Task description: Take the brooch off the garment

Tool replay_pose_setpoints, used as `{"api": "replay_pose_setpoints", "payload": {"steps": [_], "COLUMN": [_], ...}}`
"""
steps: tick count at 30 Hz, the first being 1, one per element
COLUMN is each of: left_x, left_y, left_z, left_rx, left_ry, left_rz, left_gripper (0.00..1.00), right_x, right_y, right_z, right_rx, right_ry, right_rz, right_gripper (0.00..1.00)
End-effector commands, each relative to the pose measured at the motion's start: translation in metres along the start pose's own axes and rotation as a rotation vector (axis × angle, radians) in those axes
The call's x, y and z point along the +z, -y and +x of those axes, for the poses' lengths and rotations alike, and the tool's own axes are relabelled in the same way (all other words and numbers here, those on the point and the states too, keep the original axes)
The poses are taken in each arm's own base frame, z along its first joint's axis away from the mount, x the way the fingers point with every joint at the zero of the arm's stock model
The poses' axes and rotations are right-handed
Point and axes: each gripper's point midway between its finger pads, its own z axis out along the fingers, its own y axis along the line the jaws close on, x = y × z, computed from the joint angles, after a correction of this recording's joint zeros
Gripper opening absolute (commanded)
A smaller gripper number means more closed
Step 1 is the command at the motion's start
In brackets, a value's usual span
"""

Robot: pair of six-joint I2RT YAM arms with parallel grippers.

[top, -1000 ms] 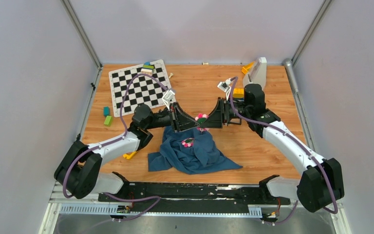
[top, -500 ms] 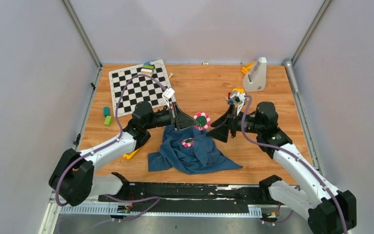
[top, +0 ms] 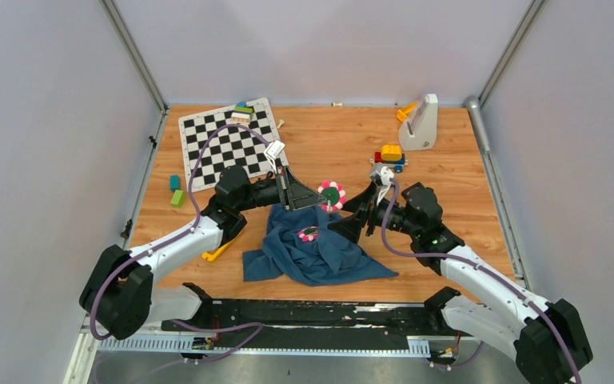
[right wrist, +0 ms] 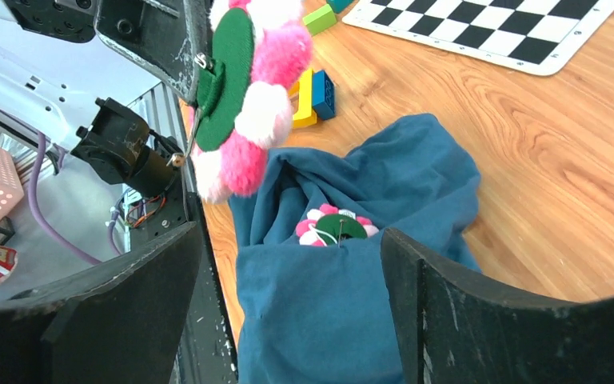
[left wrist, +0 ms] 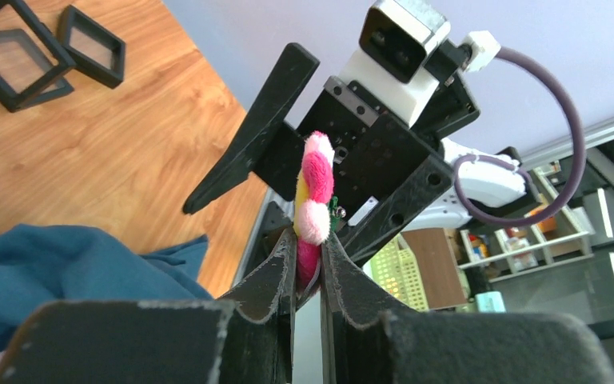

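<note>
Pinches the brooch (top: pixel 332 194) by its lower petals in the left gripper (top: pixel 324 201), jaws narrowed onto it, the disc on edge in the left wrist view. Holds it up just past the far edge of the garment (top: pixel 317 254); in the right wrist view, green back and pin showing, apart from the cloth below. Faces it from 4 o'clock with the right gripper (top: pixel 348 225), jaws spread wide and gripping nothing, near the brooch but not touching. At 6 o'clock of the brooch, the crumpled blue garment, with a smaller flower piece (top: pixel 308 234) lying on a top fold. At 10 o'clock, one checkerboard mat (top: pixel 230 142) with a small stack of blocks (top: pixel 242 110) at its far edge. At 9 o'clock, two green blocks (top: pixel 177 198) near the left edge of the table (top: pixel 464 176). At 2 o'clock, one toy truck (top: pixel 390 153), and beyond it one white stand (top: pixel 421 122) near the far edge. At 7 o'clock, under the left forearm, one yellow piece (top: pixel 214 254). Bare wood at 12 o'clock up to the far edge and at 3 o'clock out to the right edge. Flower pieces in all: two.
</note>
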Motion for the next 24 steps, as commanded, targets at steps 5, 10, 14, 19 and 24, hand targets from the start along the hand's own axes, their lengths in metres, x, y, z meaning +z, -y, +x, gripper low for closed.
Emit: {"api": "replay_pose_setpoints", "payload": {"steps": [5, 10, 14, 19, 24], "left_x": [0.002, 0.002, 0.002, 0.002, 0.002], "left_y": [0.02, 0.012, 0.011, 0.01, 0.01], "left_z": [-0.007, -0.003, -0.003, -0.002, 0.001], "left_rx": [-0.015, -0.008, -0.01, -0.003, -0.001], "left_ry": [0.011, 0.0, -0.001, -0.007, -0.02], "left_rz": [0.093, 0.063, 0.061, 0.061, 0.061], "left_gripper": [0.0, 0.0, 0.0, 0.0, 0.0], "right_x": [0.015, 0.011, 0.008, 0.005, 0.007], "right_y": [-0.015, -0.024, -0.028, -0.031, -0.03], "right_z": [-0.04, -0.052, -0.05, -0.048, -0.052], "right_rx": [-0.115, -0.116, -0.132, -0.139, -0.124], "right_ry": [0.129, 0.154, 0.133, 0.131, 0.129], "right_rz": [-0.047, -0.062, -0.076, -0.084, -0.076], "right_gripper": [0.83, 0.83, 0.83, 0.85, 0.85]}}
